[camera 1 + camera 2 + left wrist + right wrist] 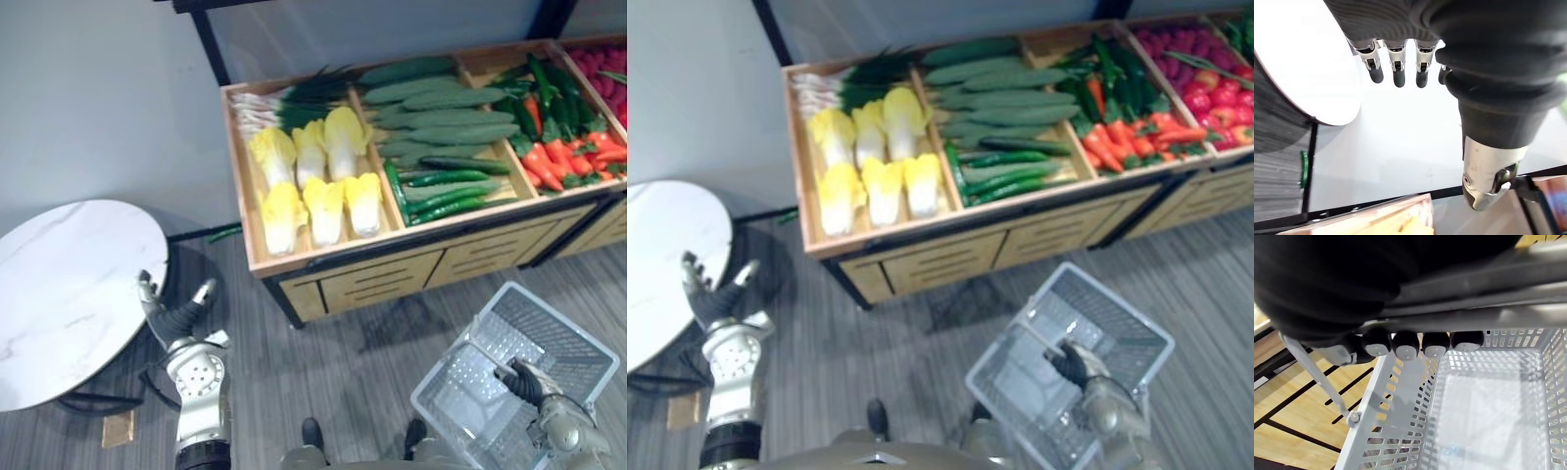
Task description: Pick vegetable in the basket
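A wooden display stand (338,264) holds yellow-white chicory heads (321,181), green onions (284,103), cucumbers (441,122), green and red peppers (563,147) and red produce (1200,69) in side-by-side bins. My right hand (524,382) is shut on the handle of a grey plastic basket (490,338) that hangs low in front of the stand, with nothing inside it (1484,406). My left hand (176,315) is raised open with its fingers (1396,66) spread, left of the stand and beside the round table, holding nothing.
A round white marble-look table (69,294) stands at the left, close to my left hand. Grey striped floor (362,362) lies between me and the stand. A grey wall (98,98) runs behind.
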You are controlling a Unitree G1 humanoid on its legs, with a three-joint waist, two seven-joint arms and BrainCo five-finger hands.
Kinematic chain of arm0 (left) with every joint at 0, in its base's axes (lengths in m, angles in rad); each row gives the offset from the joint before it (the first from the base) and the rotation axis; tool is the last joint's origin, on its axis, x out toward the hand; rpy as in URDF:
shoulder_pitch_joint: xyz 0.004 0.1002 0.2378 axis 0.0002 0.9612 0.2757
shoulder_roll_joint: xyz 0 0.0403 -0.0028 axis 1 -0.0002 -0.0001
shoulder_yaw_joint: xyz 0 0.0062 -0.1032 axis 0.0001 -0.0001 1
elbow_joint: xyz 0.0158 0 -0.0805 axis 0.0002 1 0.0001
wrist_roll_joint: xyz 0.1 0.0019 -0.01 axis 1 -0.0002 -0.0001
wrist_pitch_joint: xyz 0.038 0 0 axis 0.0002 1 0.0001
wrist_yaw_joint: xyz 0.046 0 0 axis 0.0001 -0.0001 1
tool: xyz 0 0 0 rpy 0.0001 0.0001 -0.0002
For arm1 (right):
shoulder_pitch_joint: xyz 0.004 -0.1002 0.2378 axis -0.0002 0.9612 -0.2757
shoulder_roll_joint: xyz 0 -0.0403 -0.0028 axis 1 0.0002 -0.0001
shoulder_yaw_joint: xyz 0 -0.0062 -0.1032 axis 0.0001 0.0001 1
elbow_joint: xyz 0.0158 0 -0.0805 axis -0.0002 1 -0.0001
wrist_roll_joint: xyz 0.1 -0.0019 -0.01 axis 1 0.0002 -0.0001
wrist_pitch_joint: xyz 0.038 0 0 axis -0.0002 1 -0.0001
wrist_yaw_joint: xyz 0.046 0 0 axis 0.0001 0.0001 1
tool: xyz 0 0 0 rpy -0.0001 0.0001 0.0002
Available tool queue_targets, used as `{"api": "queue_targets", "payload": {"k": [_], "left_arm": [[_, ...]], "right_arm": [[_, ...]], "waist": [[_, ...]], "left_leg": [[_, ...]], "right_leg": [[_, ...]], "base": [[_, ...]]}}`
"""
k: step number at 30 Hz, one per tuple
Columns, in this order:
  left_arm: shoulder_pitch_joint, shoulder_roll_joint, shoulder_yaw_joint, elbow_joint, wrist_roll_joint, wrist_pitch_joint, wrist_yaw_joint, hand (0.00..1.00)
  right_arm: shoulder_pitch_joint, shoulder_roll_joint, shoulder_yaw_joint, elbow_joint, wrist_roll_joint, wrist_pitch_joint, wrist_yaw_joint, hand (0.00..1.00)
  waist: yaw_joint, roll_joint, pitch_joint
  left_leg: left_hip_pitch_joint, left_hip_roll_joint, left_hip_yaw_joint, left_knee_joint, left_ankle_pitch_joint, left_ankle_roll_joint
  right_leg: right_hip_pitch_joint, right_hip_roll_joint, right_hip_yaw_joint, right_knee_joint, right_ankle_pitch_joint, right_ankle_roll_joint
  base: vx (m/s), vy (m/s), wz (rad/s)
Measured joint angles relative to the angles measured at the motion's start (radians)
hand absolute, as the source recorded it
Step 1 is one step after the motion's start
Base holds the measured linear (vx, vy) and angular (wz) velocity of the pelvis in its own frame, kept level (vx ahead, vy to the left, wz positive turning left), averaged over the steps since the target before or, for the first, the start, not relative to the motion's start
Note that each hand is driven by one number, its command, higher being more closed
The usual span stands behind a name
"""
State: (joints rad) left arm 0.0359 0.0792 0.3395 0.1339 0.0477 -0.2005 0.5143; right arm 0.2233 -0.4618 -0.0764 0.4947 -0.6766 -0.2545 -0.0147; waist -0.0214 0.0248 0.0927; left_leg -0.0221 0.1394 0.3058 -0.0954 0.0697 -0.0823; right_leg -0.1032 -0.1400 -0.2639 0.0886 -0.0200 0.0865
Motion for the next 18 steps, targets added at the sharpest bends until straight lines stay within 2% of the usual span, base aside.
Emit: {"api": "queue_targets", "payload": {"k": [5,8,11,14,18], "left_arm": [[-0.057,0.000,0.021,-0.011,0.014,0.007,0.040,0.00],[-0.091,0.006,0.023,0.002,0.019,0.013,0.058,0.00],[-0.140,0.024,0.024,0.072,0.055,0.020,0.074,0.00],[-0.207,0.049,0.032,0.139,0.055,0.038,0.095,0.00],[-0.296,0.079,0.071,0.254,0.052,0.056,0.131,0.00]], "right_arm": [[0.016,-0.001,0.005,-0.021,-0.004,0.001,0.000,1.00],[0.014,-0.008,0.010,-0.038,-0.023,0.001,0.001,1.00],[0.001,-0.037,0.043,-0.056,-0.022,-0.007,0.001,1.00],[-0.019,-0.038,0.066,-0.060,-0.023,-0.019,0.001,1.00],[-0.045,-0.041,0.091,-0.098,-0.023,-0.026,0.001,1.00]], "waist": [[-0.009,-0.012,0.007],[-0.031,-0.020,0.011],[-0.036,-0.022,0.012],[-0.055,-0.031,0.019],[-0.062,-0.041,0.035]], "left_leg": [[0.009,0.007,0.042,0.000,-0.003,-0.003],[0.007,0.011,0.052,0.000,-0.003,-0.005],[0.003,0.016,0.084,0.000,-0.005,-0.007],[-0.003,0.023,0.097,0.000,-0.005,-0.008],[-0.025,0.025,0.130,0.000,-0.005,-0.008]], "right_leg": [[-0.019,0.010,0.048,0.003,0.004,0.005],[-0.029,0.017,0.060,0.002,0.007,0.004],[-0.050,0.027,0.094,-0.003,0.021,0.000],[-0.057,0.039,0.110,-0.027,0.043,-0.006],[-0.087,0.049,0.145,-0.056,0.074,-0.010]], "base": [[0.00,0.006,-0.27],[0.03,-0.005,-0.16],[0.04,-0.002,-0.30],[0.04,-0.014,-0.20],[0.01,-0.004,-0.27]]}}
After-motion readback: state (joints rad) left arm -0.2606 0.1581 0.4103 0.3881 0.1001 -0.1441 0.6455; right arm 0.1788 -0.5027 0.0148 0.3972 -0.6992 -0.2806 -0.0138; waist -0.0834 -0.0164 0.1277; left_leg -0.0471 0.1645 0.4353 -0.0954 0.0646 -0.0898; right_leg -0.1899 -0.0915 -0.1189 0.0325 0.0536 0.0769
